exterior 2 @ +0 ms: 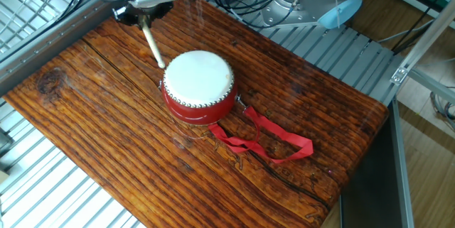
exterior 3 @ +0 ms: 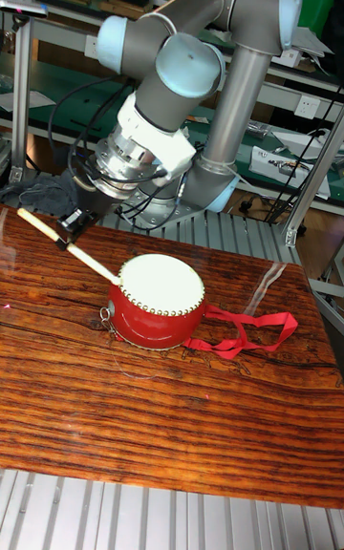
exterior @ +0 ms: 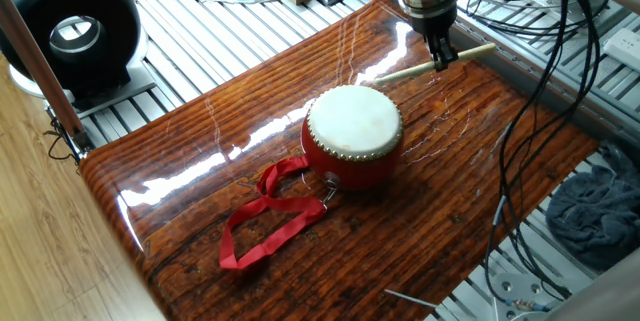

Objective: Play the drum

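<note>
Beside the drum (exterior: 352, 131), which is sitting mid-table with its ribbon (exterior: 265, 218) trailing away, the gripper (exterior: 440, 53) is clenching a wooden stick (exterior: 432, 64), angling its tip toward the rim. The taut skin is probably giving springy rebound; the light body is likely sliding if struck hard.

Small red drum (exterior: 352, 139) upright mid-table, cream skin upward, red ribbon strap (exterior: 268, 219) loosely looped alongside.
</note>
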Action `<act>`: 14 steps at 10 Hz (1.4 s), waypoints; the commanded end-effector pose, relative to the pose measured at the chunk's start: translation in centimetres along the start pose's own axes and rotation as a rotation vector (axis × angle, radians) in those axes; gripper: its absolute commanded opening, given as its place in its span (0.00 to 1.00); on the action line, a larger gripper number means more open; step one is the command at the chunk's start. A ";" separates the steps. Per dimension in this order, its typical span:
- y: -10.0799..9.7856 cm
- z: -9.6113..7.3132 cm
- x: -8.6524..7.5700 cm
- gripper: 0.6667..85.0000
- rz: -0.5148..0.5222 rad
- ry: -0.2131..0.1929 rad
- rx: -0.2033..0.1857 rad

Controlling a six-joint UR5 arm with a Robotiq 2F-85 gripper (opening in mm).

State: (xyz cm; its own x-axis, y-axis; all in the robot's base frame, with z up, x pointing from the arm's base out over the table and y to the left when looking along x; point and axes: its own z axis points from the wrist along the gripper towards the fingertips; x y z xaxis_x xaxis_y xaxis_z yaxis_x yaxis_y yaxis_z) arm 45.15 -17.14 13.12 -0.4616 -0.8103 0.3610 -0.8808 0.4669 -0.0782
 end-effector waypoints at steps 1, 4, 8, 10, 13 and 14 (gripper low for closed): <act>1.1 0.1 -1.5 0.00 0.049 -0.068 -0.047; 1.5 -0.6 -4.4 0.00 0.089 -0.224 -0.060; 2.2 -1.2 -5.1 0.00 0.110 -0.277 -0.111; 2.7 -1.2 -3.5 0.00 0.046 -0.213 -0.111; 3.8 -2.6 -2.4 0.00 -0.001 -0.143 -0.119; 4.1 -2.8 -2.6 0.00 -0.017 -0.148 -0.124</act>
State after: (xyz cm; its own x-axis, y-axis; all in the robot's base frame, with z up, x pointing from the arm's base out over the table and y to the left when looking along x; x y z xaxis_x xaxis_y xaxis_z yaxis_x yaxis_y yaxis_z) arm 43.73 -12.75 13.57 -0.4988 -0.8420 0.2053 -0.8578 0.5135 0.0220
